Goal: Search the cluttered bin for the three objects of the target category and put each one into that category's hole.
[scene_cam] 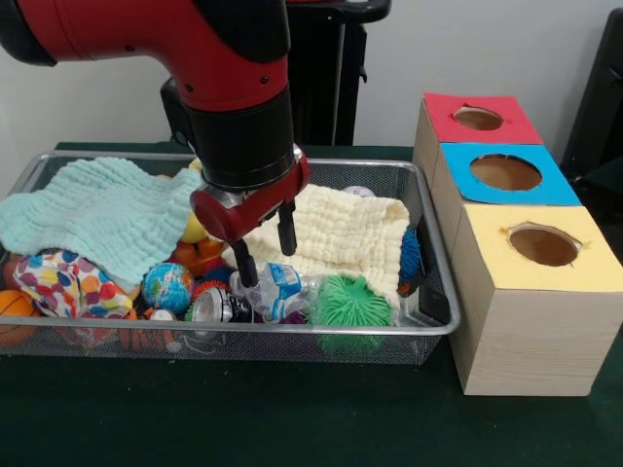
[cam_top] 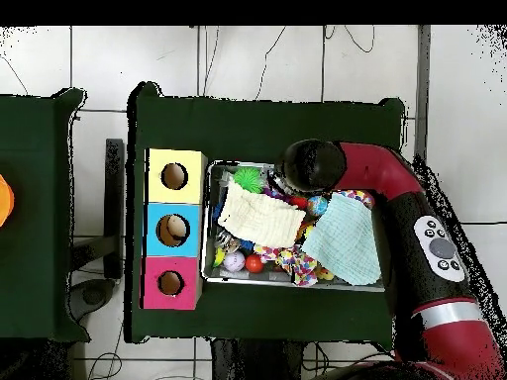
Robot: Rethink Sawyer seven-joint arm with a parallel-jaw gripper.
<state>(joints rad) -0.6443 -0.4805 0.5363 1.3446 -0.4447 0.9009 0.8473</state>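
The silver wire-mesh bin (scene_cam: 292,330) is full of toys and cloths. It also shows in the overhead view (cam_top: 206,226). My gripper (scene_cam: 265,255) is open, its two black fingers (scene_cam: 287,232) spread apart and pointing down. It hangs low over a crushed clear plastic bottle with a blue label (scene_cam: 279,289) near the bin's front. A silver can (scene_cam: 216,306) lies just left of the bottle and a green spiky ball (scene_cam: 350,302) just right of it. In the overhead view the arm's wrist (cam_top: 312,163) hides the gripper.
A pale blue cloth (scene_cam: 92,214) and a cream cloth (scene_cam: 336,233) cover much of the bin. A globe ball (scene_cam: 167,285), a basketball (scene_cam: 12,311), a spotted cloth (scene_cam: 63,282) and a blue spiky ball (scene_cam: 411,258) lie around. Red (scene_cam: 477,119), blue (scene_cam: 504,173) and yellow (scene_cam: 540,246) topped wooden boxes with holes stand beside it.
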